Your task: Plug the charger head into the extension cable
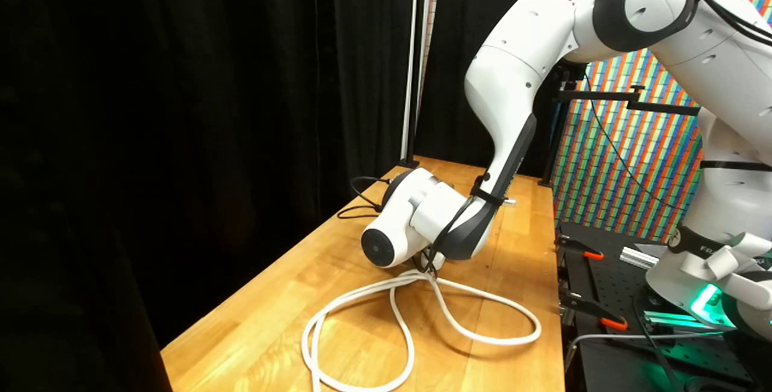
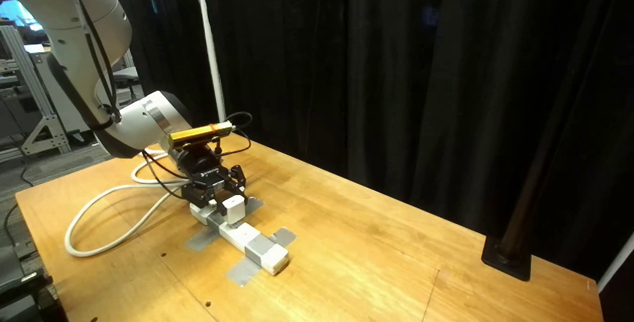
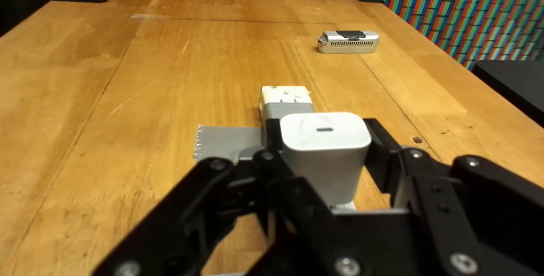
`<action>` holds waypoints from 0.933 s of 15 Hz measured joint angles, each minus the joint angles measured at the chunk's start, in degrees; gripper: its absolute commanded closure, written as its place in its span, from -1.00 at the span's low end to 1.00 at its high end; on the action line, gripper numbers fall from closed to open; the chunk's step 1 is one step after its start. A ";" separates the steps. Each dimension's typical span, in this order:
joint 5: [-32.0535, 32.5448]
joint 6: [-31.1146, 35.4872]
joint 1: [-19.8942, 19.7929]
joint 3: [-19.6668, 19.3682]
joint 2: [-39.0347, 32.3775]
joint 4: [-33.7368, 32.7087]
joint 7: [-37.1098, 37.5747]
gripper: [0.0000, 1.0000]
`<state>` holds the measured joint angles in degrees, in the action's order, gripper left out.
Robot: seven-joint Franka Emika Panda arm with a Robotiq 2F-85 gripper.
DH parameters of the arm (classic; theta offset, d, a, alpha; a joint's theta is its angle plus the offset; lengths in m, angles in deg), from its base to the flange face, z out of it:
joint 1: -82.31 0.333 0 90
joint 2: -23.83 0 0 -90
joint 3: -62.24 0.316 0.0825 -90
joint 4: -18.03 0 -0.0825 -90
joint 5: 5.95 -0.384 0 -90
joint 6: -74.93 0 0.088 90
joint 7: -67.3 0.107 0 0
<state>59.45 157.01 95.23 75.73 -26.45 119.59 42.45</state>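
Socket block (image 2: 240, 234): strapped flat to the wooden table (image 2: 396, 267) under bands of grey tape (image 2: 242, 271).
Charger head (image 3: 326, 172): just above the socket block, its slotted face up; whether the two touch cannot be told.
Gripper (image 3: 325, 148): over the socket block, jaws pinching the charger head from opposite sides.
Extension cable (image 1: 503, 341): white cord in loops off one end of the socket block.
Vented device (image 3: 348, 43): well apart from the socket block, beyond its far end in the wrist view.
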 measured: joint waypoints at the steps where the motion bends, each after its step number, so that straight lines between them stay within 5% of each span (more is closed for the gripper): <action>1: 0.00 0.00 0.00 0.00 0.00 0.01 0.00 0.54; 14: -0.03 -0.01 0.00 0.00 0.01 0.01 -0.59 0.54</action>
<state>59.42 157.00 95.23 75.73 -26.45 119.59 41.86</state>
